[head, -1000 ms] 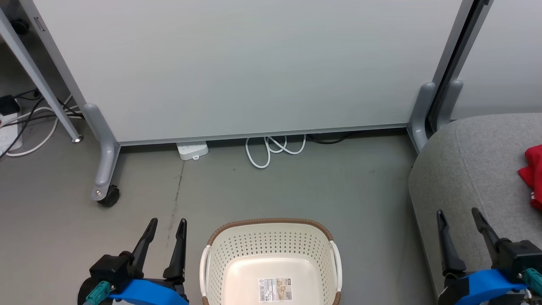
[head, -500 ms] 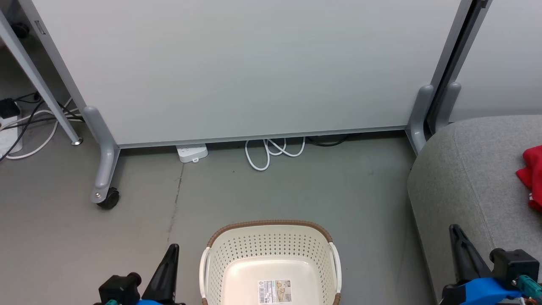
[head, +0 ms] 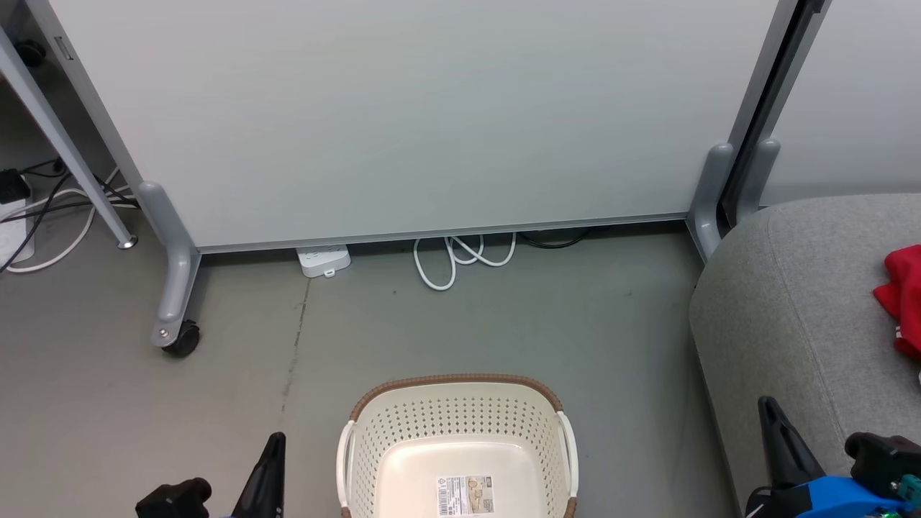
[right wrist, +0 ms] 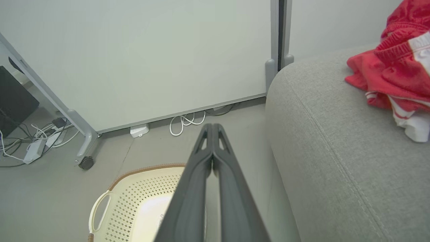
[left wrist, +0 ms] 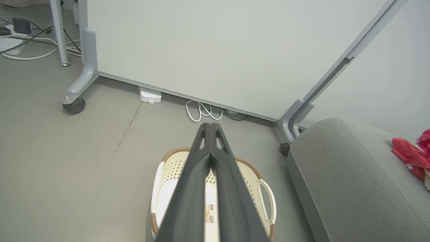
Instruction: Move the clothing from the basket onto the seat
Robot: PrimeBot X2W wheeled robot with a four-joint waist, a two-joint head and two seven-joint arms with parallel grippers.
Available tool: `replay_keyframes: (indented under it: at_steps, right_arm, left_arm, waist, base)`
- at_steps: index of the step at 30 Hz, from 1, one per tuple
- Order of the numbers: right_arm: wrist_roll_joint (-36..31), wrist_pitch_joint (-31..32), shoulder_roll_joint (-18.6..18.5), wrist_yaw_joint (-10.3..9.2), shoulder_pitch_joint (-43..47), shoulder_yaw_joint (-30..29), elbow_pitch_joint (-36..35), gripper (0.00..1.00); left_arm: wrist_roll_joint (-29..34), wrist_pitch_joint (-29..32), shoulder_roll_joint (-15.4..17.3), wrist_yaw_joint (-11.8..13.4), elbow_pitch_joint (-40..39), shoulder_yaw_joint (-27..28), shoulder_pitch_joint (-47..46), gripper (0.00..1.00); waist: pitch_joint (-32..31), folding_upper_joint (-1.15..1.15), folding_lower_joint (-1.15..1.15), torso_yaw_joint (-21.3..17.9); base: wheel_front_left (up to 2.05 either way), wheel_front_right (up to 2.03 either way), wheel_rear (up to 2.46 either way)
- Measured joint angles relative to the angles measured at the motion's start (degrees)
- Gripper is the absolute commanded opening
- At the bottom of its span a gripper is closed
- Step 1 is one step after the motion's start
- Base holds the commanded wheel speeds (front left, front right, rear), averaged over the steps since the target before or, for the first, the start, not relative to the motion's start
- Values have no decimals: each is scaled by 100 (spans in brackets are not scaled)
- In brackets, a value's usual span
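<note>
The cream basket (head: pixel 460 432) with a brown rim stands on the floor at the bottom centre, holding nothing but the label on its bottom; it also shows as the basket (left wrist: pixel 258 183) and the basket (right wrist: pixel 134 198). Red and white clothing (head: pixel 899 295) lies on the grey seat (head: pixel 791 302) at the right, seen closer as the clothing (right wrist: pixel 396 77) and the clothing (left wrist: pixel 411 156). My left gripper (head: pixel 275 440) sits low, left of the basket, shut with nothing held; its fingers (left wrist: pixel 210 127) are pressed together. My right gripper (head: pixel 768 404) is shut and empty beside the seat's front, fingers (right wrist: pixel 212 129) together.
A large pale partition panel (head: pixel 403 108) on grey legs with a castor (head: pixel 180 338) stands behind the basket. A white power strip (head: pixel 324 259) and a looped white cable (head: pixel 460 255) lie at its foot. More cables (head: pixel 43 208) lie at the far left.
Both grippers have gone from open to shut and have dropped lower toward the bottom edge of the head view. The basket and the clothing have stayed put.
</note>
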Motion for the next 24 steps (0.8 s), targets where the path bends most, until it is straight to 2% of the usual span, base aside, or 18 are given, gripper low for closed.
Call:
replay_keyframes:
  at_steps: [24]
  right_arm:
    - [2457, 99, -2, 0, -296, 36, 291, 0]
  left_arm:
    - [-1957, 558, -42, 0, -344, 423, -28, 0]
  waist:
    - [0, 0, 0, -102]
  base:
    - [0, 0, 0]
